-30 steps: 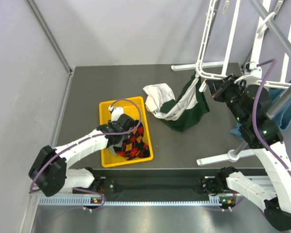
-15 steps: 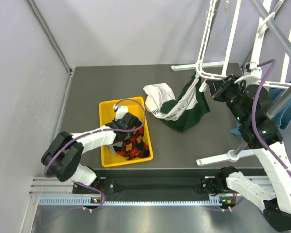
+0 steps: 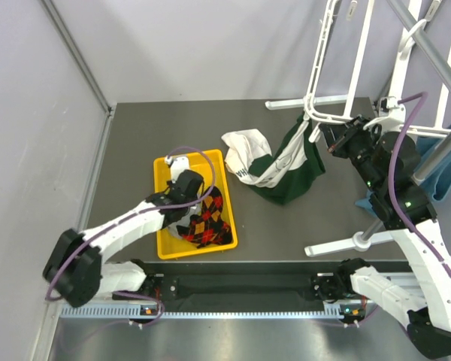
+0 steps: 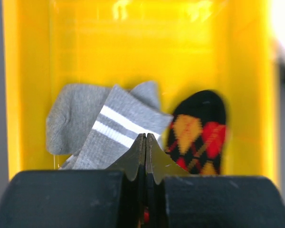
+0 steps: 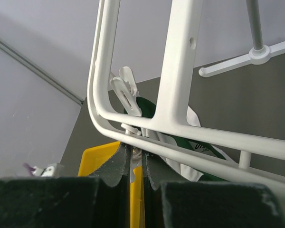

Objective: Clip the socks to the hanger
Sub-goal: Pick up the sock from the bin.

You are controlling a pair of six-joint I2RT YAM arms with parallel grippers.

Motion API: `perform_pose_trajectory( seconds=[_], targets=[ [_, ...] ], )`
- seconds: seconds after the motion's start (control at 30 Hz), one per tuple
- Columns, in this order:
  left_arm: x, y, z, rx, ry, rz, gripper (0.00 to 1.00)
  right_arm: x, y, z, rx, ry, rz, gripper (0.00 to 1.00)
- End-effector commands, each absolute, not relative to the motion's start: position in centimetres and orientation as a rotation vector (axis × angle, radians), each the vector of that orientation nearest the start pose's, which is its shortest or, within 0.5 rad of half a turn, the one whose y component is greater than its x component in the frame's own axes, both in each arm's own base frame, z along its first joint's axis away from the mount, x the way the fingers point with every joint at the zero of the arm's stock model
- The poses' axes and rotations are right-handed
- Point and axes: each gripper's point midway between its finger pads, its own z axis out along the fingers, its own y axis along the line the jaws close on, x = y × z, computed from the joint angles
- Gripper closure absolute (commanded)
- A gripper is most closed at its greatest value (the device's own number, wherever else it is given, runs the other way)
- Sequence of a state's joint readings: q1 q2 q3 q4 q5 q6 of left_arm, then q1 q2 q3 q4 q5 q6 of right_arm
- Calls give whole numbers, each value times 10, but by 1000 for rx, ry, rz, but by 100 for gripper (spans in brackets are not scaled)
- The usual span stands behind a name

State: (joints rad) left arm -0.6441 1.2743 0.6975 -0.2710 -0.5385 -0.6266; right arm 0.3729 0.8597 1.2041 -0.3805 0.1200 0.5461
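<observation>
**Your left gripper (image 4: pixel 146 142) is closed at the grey sock (image 4: pixel 109 126)**

Its jaws are pressed together above the socks in the yellow tray (image 4: pixel 28 71), tips at the sock's white-striped cuff. You cannot tell whether any knit is caught. The soft, ribbed sock runs away to the upper left, and the argyle sock (image 4: pixel 199 137) lies just to its right. Your right gripper (image 5: pixel 135 154), also closed tight, sits under the hanger (image 5: pixel 180 61), whose bars are smooth and white, near a dangling clip (image 5: pixel 126 92). The hanger is well to the right of the tray.
</observation>
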Motion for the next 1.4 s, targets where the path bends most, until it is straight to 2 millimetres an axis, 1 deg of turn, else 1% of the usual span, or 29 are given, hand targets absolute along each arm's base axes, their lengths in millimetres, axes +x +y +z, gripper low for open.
perform_pose_trajectory(
  seconds=[0.0,0.07,0.13,0.17,0.23,0.27,0.33,0.37,0.4,0.43,0.5,0.53,0.57,0.67,0.77,0.87,1.1,1.17,1.2,1.37],
  targets=[
    [286,-139,119,-210,2189,-140,100,286,113,391,235,1681,612,100],
    [282,-139,132,-193,2154,-181,100,286,114,391,234,1684,617,100],
    [283,-136,135,-196,2133,-176,100,286,112,391,236,1681,611,100],
    [283,-133,135,-190,2143,-154,92,286,112,391,236,1681,611,100],
    [285,-132,133,-183,2150,-129,70,286,112,389,239,1684,610,100],
    [286,-134,125,-173,2173,-113,61,286,112,389,239,1685,611,100],
    [289,-138,120,-185,2190,-115,56,286,113,388,241,1687,615,100],
    [290,-140,109,-177,2220,-99,55,286,112,388,245,1687,616,100],
    [294,-144,108,-175,2224,-108,54,287,112,388,245,1687,616,100],
    [294,-147,97,-175,2254,-99,52,287,113,387,244,1689,619,100],
    [296,-148,90,-189,2270,-85,48,287,112,387,247,1688,617,100],
    [299,-150,88,-202,2266,-86,48,288,112,386,247,1693,613,100],
    [301,-151,80,-199,2281,-72,47,288,112,386,246,1693,614,100],
    [304,-152,70,-209,2300,-46,47,287,111,387,244,1689,615,100],
    [306,-153,62,-215,2305,-36,46,287,112,386,240,1693,619,100],
    [310,-161,61,-210,2306,-70,46,288,112,385,240,1694,619,100],
    [320,-160,54,-227,2298,-19,48,289,112,380,243,1700,624,100],
    [321,-158,53,-230,2296,4,52,290,112,381,246,1696,625,100],
    [321,-157,52,-232,2297,8,56,290,113,380,242,1700,630,100],
    [323,-154,54,-233,2282,30,59,289,111,382,243,1693,626,100]
  ],
)
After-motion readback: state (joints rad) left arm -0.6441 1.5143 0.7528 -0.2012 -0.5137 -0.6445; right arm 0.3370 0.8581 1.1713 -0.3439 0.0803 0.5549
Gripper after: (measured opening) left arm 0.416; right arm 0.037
